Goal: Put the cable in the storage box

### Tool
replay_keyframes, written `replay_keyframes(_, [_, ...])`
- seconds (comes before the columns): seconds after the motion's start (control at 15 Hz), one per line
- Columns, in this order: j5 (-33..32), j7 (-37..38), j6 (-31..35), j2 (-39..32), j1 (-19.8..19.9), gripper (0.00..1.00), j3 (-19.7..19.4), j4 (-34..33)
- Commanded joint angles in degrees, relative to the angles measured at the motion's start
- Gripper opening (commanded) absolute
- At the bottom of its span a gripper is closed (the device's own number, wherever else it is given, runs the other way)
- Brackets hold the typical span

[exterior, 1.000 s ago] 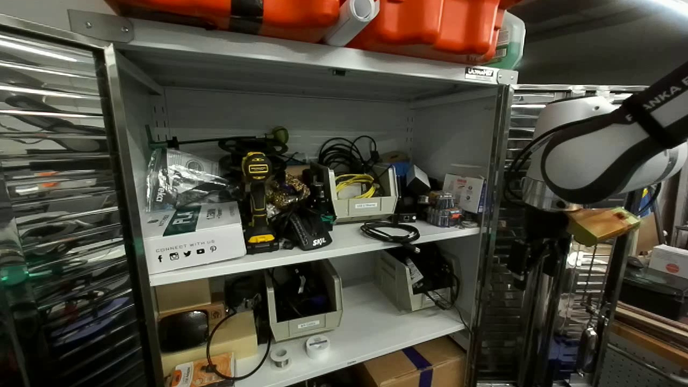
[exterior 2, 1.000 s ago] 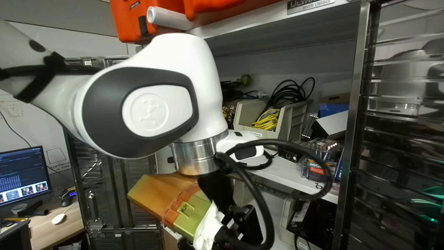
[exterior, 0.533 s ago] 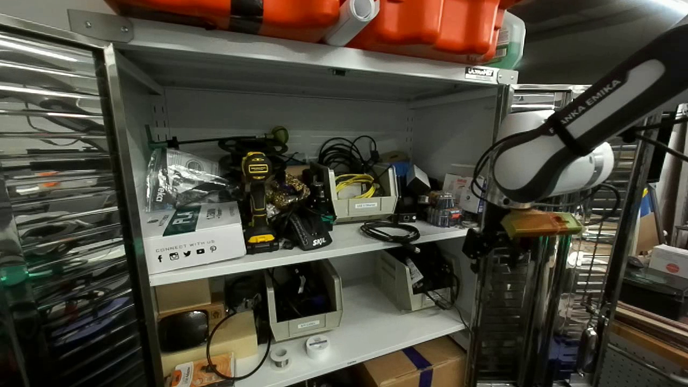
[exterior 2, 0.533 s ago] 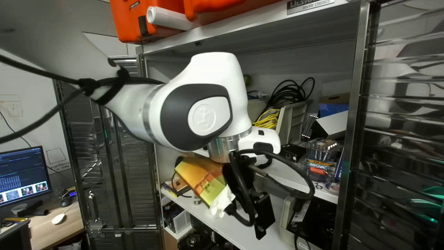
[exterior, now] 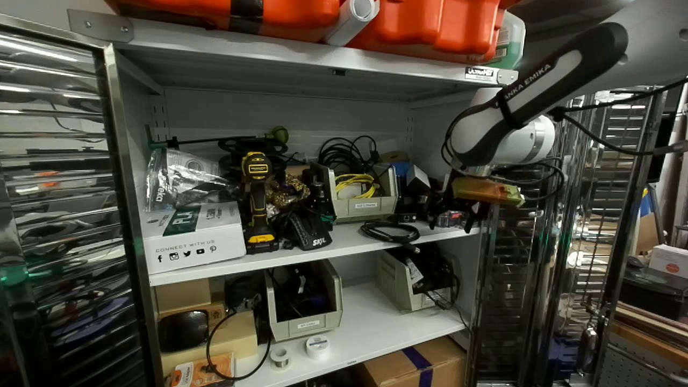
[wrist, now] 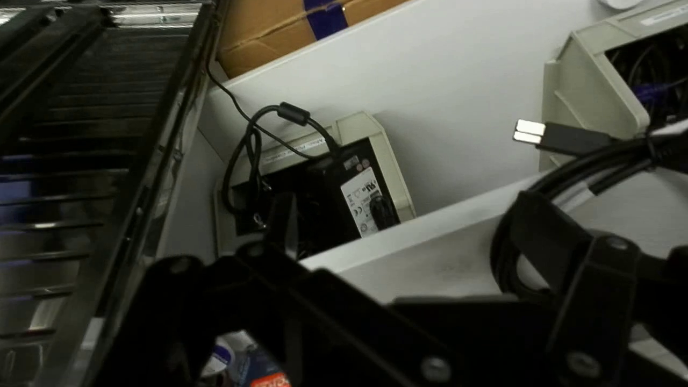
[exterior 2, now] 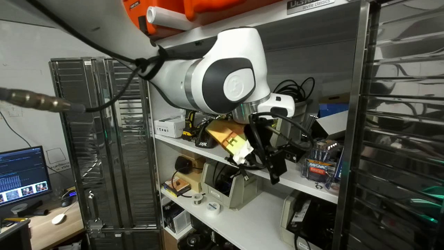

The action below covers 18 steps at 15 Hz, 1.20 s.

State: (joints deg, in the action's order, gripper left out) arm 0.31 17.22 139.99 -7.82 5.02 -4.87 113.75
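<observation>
- At the right end of the cabinet (exterior: 322,113), the robot arm (exterior: 494,131) extends from the near side toward the upper shelf (exterior: 344,236). The step in hand, I judge, is lining up on the black cable (exterior: 389,232), which calls for a slow slide left.
- Left of the arm, the storage box (exterior: 346,215) with the yellow cable (exterior: 348,179) inside is probably the goal, though the left lower bin (exterior: 282,329) and right lower bin (exterior: 392,285) are possible too.
- Wide apart stand the fingers of the gripper (wrist: 411,209), with nothing held between them. It is too far right for a grasp; bring the gap over the coil first, then go down gently, since the fingertips' height is hard to tell.
- The black cable lies coiled on the upper shelf, just near of the storage box. Pinch several strands together on one side; a single strand would likely let the coil droop.
- The battery pack (exterior 2: 317,168) sits to the right, close by the gripper; moving left before lowering should spare it a knock.
- The cable's plug (wrist: 572,140) pokes past the shelf's near edge. It could catch on the box's rim, so lift high and see it inside before letting go.
</observation>
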Motion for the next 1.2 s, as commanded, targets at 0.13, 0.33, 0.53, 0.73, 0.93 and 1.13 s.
replay_keyframes(0.13, [3.2,1.4,-3.7,-7.8,-1.8,1.0,1.0,-12.2])
replay_keyframes(0.33, [3.3,2.2,-5.3,-11.1,-2.8,1.0,1.3,-16.4])
replay_keyframes(0.53, [3.5,2.5,-7.5,-13.3,-3.3,1.0,1.1,-19.0])
replay_keyframes(0.73, [3.1,2.2,-9.9,-14.6,-3.3,1.0,1.0,-20.6])
replay_keyframes(0.93, [4.5,0.1,-13.8,-14.5,-3.0,0.66,1.8,-20.9])
replay_keyframes(1.13, [3.3,1.5,-16.2,-14.1,-3.7,0.42,1.5,-21.1])
